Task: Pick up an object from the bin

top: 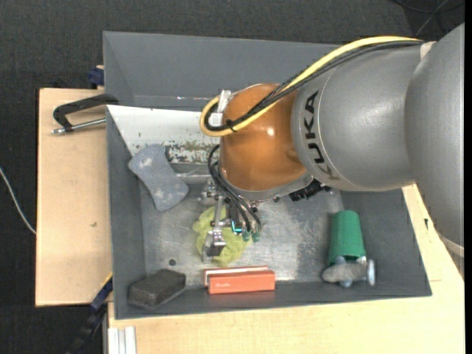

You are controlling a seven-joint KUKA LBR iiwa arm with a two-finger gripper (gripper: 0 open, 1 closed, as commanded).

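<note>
Yellow-green crumpled lump, low in the middle of the bin, just beside an orange block, directly under the gripper. Looked like the grasping step, hold not yet certain; could not tell the gripper's opening. Called next for closing and a straight lift.

Gripper over lump, centre of bin; box before it; cylinder right; pouch behind-left.

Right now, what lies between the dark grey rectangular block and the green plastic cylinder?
The flat orange rectangular box lies there, apart from both, as the camera view shows.
</note>
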